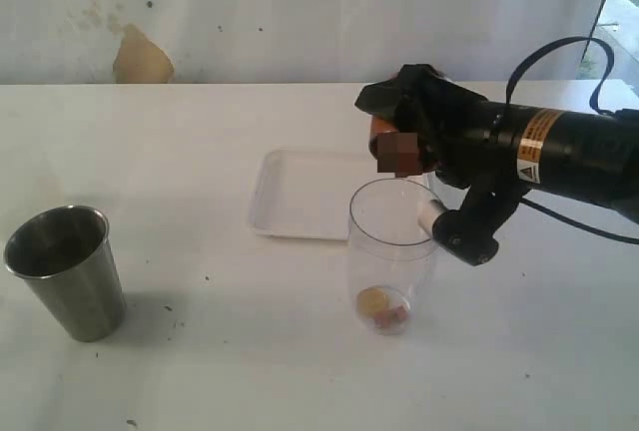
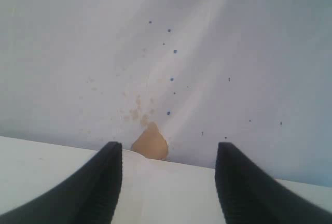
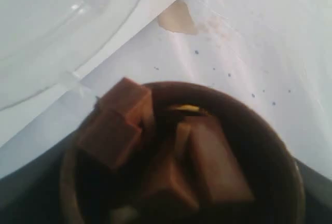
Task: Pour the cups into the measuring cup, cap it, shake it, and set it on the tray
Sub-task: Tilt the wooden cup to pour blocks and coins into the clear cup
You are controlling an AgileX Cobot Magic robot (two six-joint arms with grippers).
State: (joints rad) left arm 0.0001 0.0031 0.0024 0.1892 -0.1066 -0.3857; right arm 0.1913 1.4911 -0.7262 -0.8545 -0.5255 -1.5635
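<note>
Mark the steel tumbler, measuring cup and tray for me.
steel tumbler (image 1: pixel 75 286): exterior view, outer side wall.
measuring cup (image 1: pixel 384 266): exterior view, clear side wall.
tray (image 1: pixel 305 197): exterior view, bare floor.

the steel tumbler (image 1: pixel 65 271) stands upright far to the left, well apart from the rest. the clear measuring cup (image 1: pixel 391 251) stands upright and uncapped just in front of the flat white tray (image 1: pixel 300 197), with small pieces (image 1: pixel 382 309) on its bottom. the wooden cup (image 3: pixel 270 146) is tipped above its rim, brown blocks (image 3: pixel 122 120) at its mouth.
</note>
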